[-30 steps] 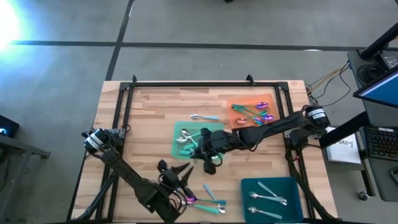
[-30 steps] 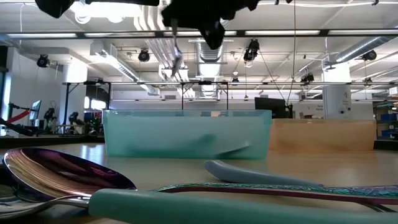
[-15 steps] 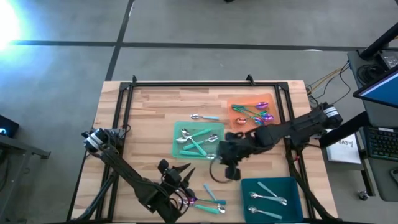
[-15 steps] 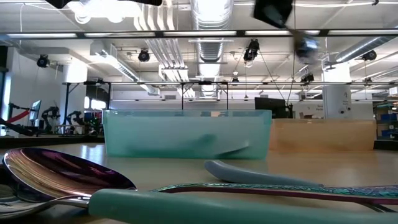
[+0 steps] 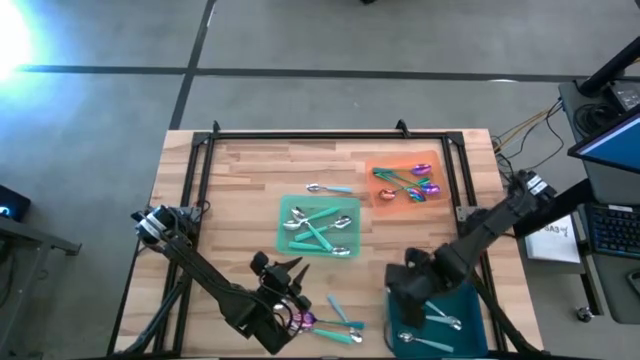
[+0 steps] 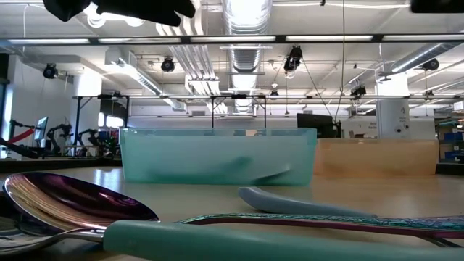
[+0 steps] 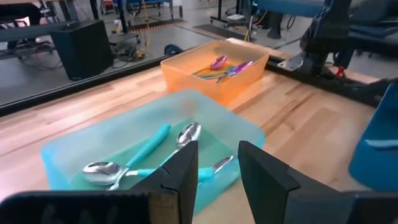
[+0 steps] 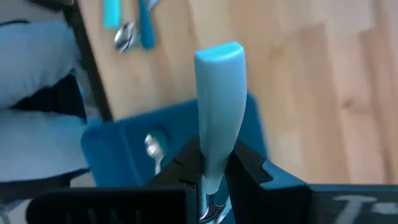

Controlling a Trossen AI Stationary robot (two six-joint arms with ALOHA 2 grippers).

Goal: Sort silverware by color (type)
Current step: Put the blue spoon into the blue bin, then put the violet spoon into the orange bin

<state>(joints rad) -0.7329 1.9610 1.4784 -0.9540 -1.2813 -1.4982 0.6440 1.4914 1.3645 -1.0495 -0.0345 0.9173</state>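
The right gripper [image 5: 408, 290] is positioned over the back-left part of the dark teal tray [image 5: 470, 298], at the table's [image 5: 240, 190] front right. In the right wrist view its fingers [image 8: 249, 163] are seen clamped tight on a light-blue utensil handle [image 8: 219, 93], w/ the handle sticking out past the tips; the head isn't visible, so the utensil type can't be told. Below it a silver spoon [image 8: 153, 148] is seen lying in the tray.

The left gripper [image 5: 283, 277] is held near the front edge, just beside a small pile of loose silverware [image 5: 330, 325] on the bare wood. Its fingers [image 7: 181, 168] are parted a little, w/ nothing between them. It is aimed toward the green tray [image 7: 74, 149].

Silverware is spread over several spots: silver teal-handled spoons [image 5: 318, 225] in the green tray, purple-pink pieces [image 5: 410, 183] in the orange tray [image 5: 390, 162], one spoon [image 5: 328, 188] alone on the wood behind the green tray, and approx. two or three silver pieces [image 5: 440, 320] in the dark teal tray, partly hidden by the arm.
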